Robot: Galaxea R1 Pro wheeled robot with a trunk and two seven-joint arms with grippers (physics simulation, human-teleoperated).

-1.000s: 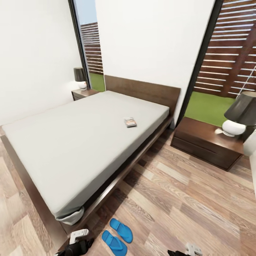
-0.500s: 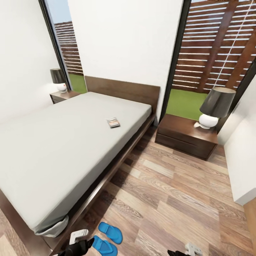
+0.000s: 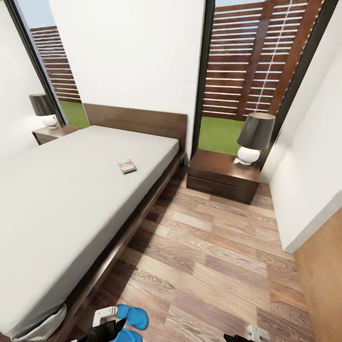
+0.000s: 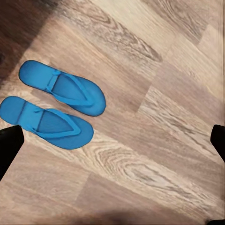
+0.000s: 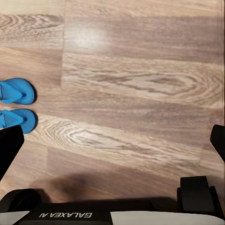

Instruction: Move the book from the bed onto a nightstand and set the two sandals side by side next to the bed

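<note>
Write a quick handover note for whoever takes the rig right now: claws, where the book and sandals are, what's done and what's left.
Left claw: open, holding nothing, hanging over the floor near the sandals.
Right claw: open, holding nothing, over bare floor.
The book lies flat on the bed, toward the headboard end and the side facing the near nightstand, which carries a lamp.
A second nightstand stands at the bed's far side.
The two sandals lie side by side on the floor by the foot corner of the bed.
Done: nothing yet; sandals still lie beside the bed.
Left: pick up the book and set it on a nightstand.
</note>
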